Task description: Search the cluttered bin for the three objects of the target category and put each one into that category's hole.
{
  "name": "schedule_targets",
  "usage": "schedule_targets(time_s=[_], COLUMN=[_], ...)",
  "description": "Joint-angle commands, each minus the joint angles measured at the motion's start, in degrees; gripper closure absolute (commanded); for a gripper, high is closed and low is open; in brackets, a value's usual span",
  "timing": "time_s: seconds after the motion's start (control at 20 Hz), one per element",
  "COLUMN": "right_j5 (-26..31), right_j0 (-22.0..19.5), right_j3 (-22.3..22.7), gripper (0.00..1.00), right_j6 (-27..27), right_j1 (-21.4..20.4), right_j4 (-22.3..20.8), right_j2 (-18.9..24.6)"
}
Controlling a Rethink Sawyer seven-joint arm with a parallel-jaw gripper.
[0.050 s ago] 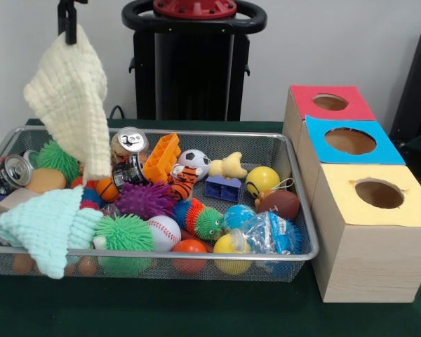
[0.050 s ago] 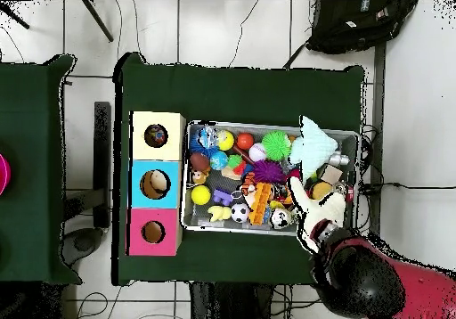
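The gripper point(image 1: 69, 31), jaws clamped on the cream cloth point(image 1: 70, 102) hanging above the bin point(image 1: 295, 184), should carry it high enough to clear the toys.

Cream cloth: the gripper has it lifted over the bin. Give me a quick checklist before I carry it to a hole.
1. Grip on cream cloth: ok, it hangs from the gripper above the bin.
2. Cloth clear of the bin: not ok, its lower tip dangles among the toys near the can.
3. Nothing snagged on the cloth: cannot tell.
4. Holes open: ok, red, blue and yellow are unblocked on top.
5. Space inside boxes: cannot tell; overhead, yellow and blue already hold objects.
6. Second cloth: ok, mint cloth drapes the bin's rim.
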Motion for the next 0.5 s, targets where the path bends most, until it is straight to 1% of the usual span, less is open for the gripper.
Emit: schedule_targets(time_s=[0.05, 0.25, 0.5], right_j5=[2.98, 0.51, -2.04], right_j0=[2.31, 3.61, 6.89], right_j3=[7.62, 9.67, 12.30], gripper=[1.00, 1.00, 1.00], right_j6=[-4.51, -1.79, 3.50], right_j1=[-2.97, -2.72, -3.45], right_j4=[3.91, 4.71, 6.42], right_j2=[1.68, 0.56, -1.68])
